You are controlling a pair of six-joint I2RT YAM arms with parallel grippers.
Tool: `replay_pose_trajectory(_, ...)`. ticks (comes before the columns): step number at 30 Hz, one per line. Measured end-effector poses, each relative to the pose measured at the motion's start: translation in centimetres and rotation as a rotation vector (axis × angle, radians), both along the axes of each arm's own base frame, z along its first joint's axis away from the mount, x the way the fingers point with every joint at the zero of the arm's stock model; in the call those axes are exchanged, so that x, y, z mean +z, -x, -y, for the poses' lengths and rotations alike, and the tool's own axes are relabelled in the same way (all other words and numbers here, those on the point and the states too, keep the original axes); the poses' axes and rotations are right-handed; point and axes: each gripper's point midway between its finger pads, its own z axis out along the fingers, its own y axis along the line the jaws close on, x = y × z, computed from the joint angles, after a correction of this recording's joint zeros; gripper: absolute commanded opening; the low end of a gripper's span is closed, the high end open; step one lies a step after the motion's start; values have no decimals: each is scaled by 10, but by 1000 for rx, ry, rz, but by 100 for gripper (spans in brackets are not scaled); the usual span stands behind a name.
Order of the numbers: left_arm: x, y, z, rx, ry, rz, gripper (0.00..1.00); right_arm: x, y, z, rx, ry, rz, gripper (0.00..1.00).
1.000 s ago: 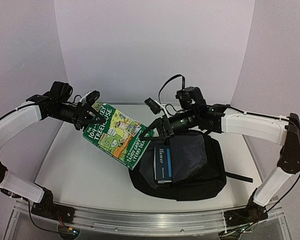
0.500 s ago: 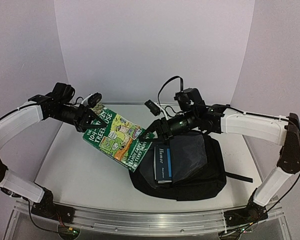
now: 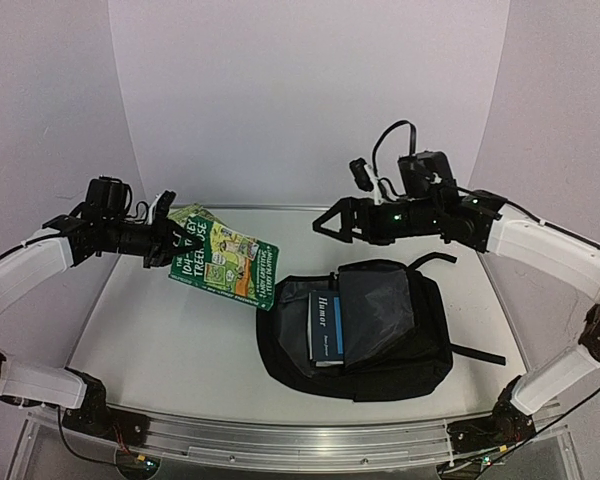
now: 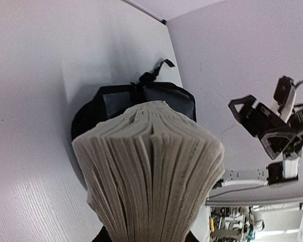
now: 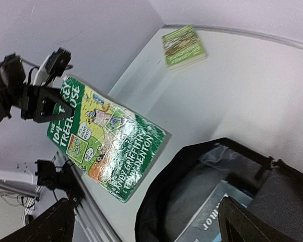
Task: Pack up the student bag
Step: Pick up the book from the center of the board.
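The student bag [image 3: 400, 365] lies open on the table at right, with a blue book [image 3: 325, 328] standing in its mouth. My left gripper [image 3: 170, 242] is shut on the top edge of a green picture-cover book [image 3: 228, 264], which hangs tilted in the air left of the bag. In the left wrist view the book's fanned pages [image 4: 151, 166] fill the lower middle of the frame, with the bag [image 4: 116, 98] beyond them. My right gripper [image 3: 332, 222] is open and empty, raised above the bag's back left. In the right wrist view the held book [image 5: 108, 138] is apart from my right gripper [image 5: 146, 227].
A second green book [image 5: 184, 46] lies flat on the table at the back left, partly behind the held one [image 3: 193, 213]. A black strap [image 3: 478, 352] trails from the bag's right side. White walls curve round the back of the table.
My right gripper has let go of the green book, opened wide and drawn up and to the right. My left gripper has shut on the book and carried it leftward.
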Motion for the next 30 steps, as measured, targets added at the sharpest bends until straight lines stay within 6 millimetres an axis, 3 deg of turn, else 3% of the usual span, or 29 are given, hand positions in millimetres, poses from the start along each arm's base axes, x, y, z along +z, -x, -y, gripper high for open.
replay_pose_trajectory(3, -12, -13, -11, 119, -5, -47, 0, 4, -17, 35, -146, 30, -10, 98)
replay_pose_trajectory(5, -22, -19, -17, 184, -3, -77, 0, -8, -32, 66, -250, 61, -44, 98)
replay_pose_trajectory(9, -38, -24, -27, 278, 3, -134, 0, -60, -48, 130, -440, 169, -166, 98)
replay_pose_trajectory(13, -40, -24, -31, 318, 15, -147, 0, -112, -34, 162, -509, 271, -293, 98)
replay_pose_trajectory(16, -38, -24, -33, 332, 24, -142, 0, -140, -15, 178, -534, 315, -371, 98)
replay_pose_trajectory(20, -37, -23, -33, 335, 29, -142, 0, -159, 7, 187, -532, 319, -435, 93)
replay_pose_trajectory(25, -41, -22, -33, 338, 32, -161, 0, -162, 23, 183, -497, 279, -474, 80)
replay_pose_trajectory(30, -45, -23, -32, 337, 27, -177, 0, -160, 25, 173, -458, 234, -487, 75)
